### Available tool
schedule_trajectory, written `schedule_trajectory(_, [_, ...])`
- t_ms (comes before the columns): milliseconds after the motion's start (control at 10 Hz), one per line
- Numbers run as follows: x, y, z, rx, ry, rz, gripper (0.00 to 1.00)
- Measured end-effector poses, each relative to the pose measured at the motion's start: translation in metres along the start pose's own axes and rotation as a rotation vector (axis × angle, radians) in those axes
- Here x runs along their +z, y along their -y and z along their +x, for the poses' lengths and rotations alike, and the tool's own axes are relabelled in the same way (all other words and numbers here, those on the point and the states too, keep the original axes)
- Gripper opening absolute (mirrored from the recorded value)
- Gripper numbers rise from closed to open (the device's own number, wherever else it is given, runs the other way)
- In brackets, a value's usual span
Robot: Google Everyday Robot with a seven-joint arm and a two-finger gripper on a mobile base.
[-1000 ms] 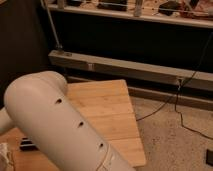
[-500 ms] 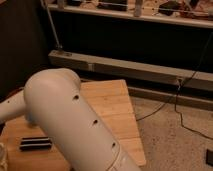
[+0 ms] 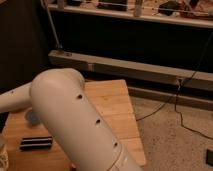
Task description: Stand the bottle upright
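A: On the wooden counter (image 3: 117, 107), from the one camera view we have, the big pale robot arm (image 3: 75, 120) fills the foreground and blocks most of the surface.

B: And the end effector?

A: Out of view. The arm runs off the bottom of the frame, so I can't tell how far open it is or whether it has hold of anything.

B: The bottle?

A: At the lower left edge there's a whitish sliver (image 3: 3, 155) that could be the bottle, but it's cut off by the frame. I can't tell whether it's lying down or upright.

B: What else is on there?

A: A black striped bar (image 3: 36, 143) lying flat near the left front, and a small blue cup (image 3: 32, 117) peeking out just beside the arm, farther back.

B: So how far along are we?

A: My read: nothing confirms the bottle standing yet. I'd judge the uprighting isn't shown as done, with the tilt upright possibly still left.
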Motion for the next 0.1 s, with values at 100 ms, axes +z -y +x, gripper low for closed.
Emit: schedule_trajectory(100, [-0.007, 0.0078, 0.0029, -0.022, -0.026, 0.027, 0.02])
